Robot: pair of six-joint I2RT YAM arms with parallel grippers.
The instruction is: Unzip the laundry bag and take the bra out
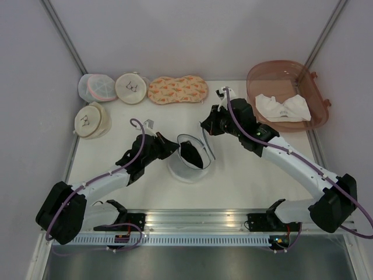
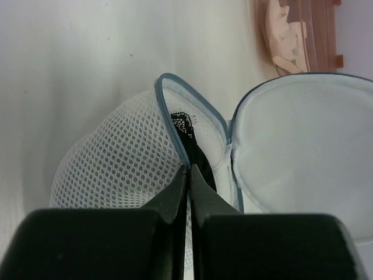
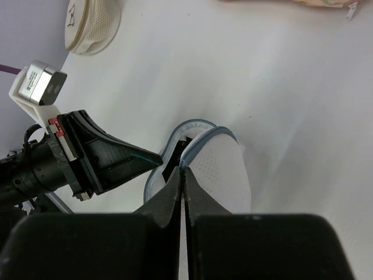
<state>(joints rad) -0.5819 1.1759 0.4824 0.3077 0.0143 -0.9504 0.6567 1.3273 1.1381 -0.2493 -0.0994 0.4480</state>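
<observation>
The laundry bag (image 1: 185, 166) sits mid-table, unzipped, its lid flap (image 1: 207, 147) lifted on the right. The black bra (image 1: 191, 154) lies inside the opening. My left gripper (image 1: 175, 146) is shut on the bag's left zipper rim; in the left wrist view (image 2: 190, 170) the jaws pinch the rim by the mesh dome (image 2: 122, 163), with the bra (image 2: 187, 129) just beyond. My right gripper (image 1: 205, 127) is shut on the lid's rim and holds it up; the right wrist view (image 3: 184, 170) shows the flap (image 3: 218, 169) and a dark gap with the bra (image 3: 173, 165).
Two cream round pouches (image 1: 131, 87) (image 1: 93, 120), a white mesh pouch with pink trim (image 1: 97, 87) and a carrot-print pouch (image 1: 178, 89) lie at the back left. A brown translucent basket (image 1: 303, 76) holding white cloth (image 1: 282, 108) stands at the back right.
</observation>
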